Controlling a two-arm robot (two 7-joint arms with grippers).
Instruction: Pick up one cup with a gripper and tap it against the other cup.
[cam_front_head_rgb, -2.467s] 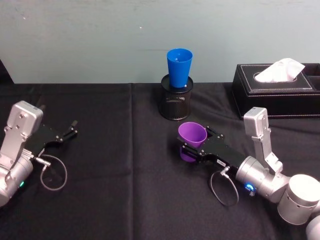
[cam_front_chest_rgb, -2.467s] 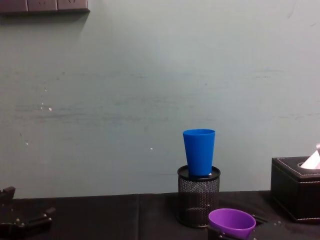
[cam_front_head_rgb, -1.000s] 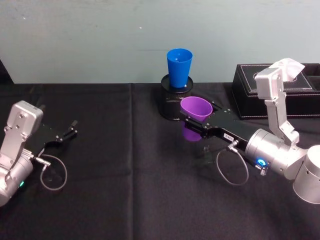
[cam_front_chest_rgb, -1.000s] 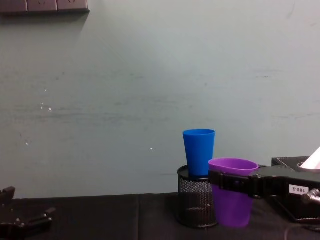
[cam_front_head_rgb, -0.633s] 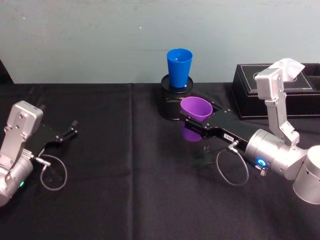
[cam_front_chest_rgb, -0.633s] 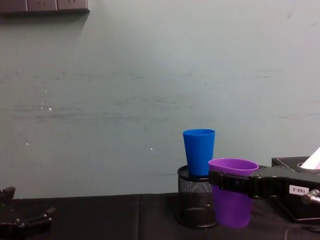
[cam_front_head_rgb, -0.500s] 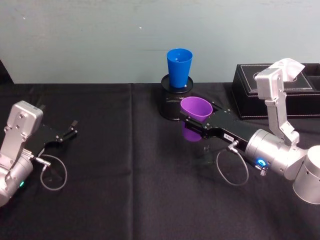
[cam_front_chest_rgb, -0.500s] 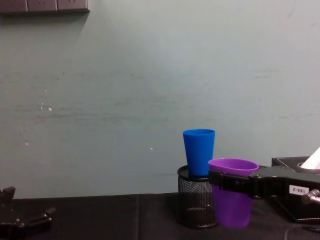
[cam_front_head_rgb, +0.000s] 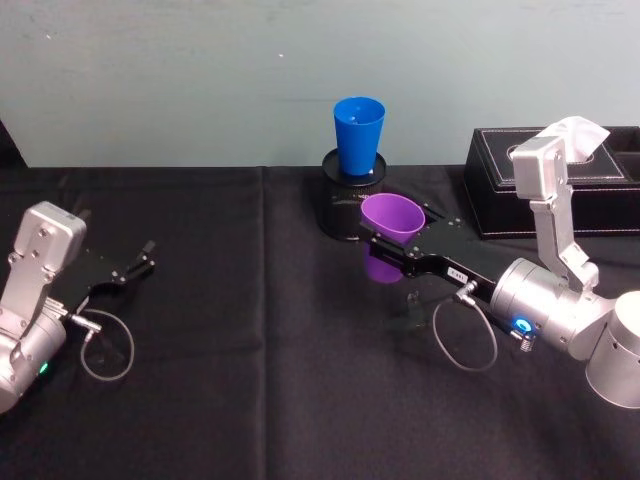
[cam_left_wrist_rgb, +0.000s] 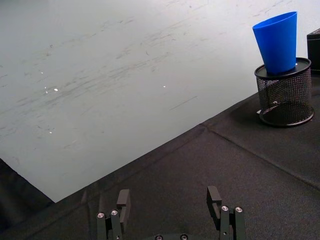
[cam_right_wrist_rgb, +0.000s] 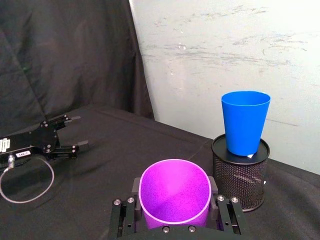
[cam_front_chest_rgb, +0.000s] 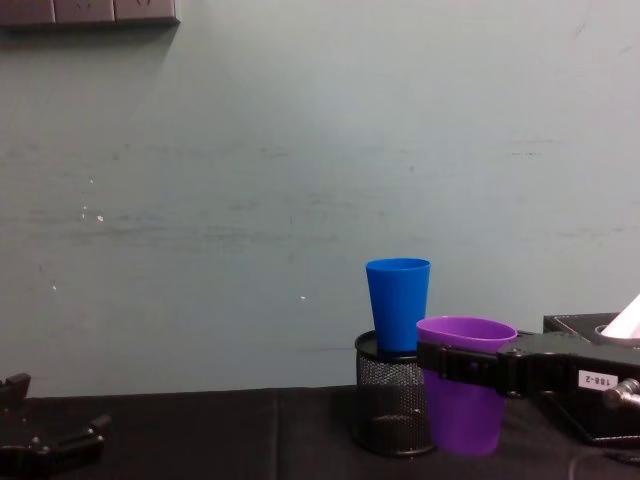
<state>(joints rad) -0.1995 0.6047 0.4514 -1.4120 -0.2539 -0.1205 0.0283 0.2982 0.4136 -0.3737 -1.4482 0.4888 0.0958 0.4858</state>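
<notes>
My right gripper (cam_front_head_rgb: 400, 230) is shut on the purple cup (cam_front_head_rgb: 388, 214) just under its rim and holds it upright above the black cloth. In the right wrist view the purple cup (cam_right_wrist_rgb: 174, 197) sits between the two black fingers (cam_right_wrist_rgb: 221, 210). The blue cup (cam_front_head_rgb: 358, 135) stands upright on a black mesh cylinder (cam_front_head_rgb: 340, 210) by the back wall. The purple cup (cam_front_chest_rgb: 462, 410) hangs just in front and to the right of that cylinder, lower than the blue cup (cam_front_chest_rgb: 398, 305), with a gap between the two cups. My left gripper (cam_front_head_rgb: 146, 258) rests open at the table's left side.
A black tissue box (cam_front_head_rgb: 560, 185) stands at the back right, behind my right arm. The wall runs close behind the blue cup (cam_right_wrist_rgb: 244, 122) and the mesh cylinder (cam_right_wrist_rgb: 240, 172). The left wrist view shows the blue cup (cam_left_wrist_rgb: 278, 42) far off on the mesh cylinder (cam_left_wrist_rgb: 285, 95).
My right gripper has lifted the purple cup off the cloth and carried it back toward the mesh cylinder, then held almost still over the last second. The left arm has not moved.
</notes>
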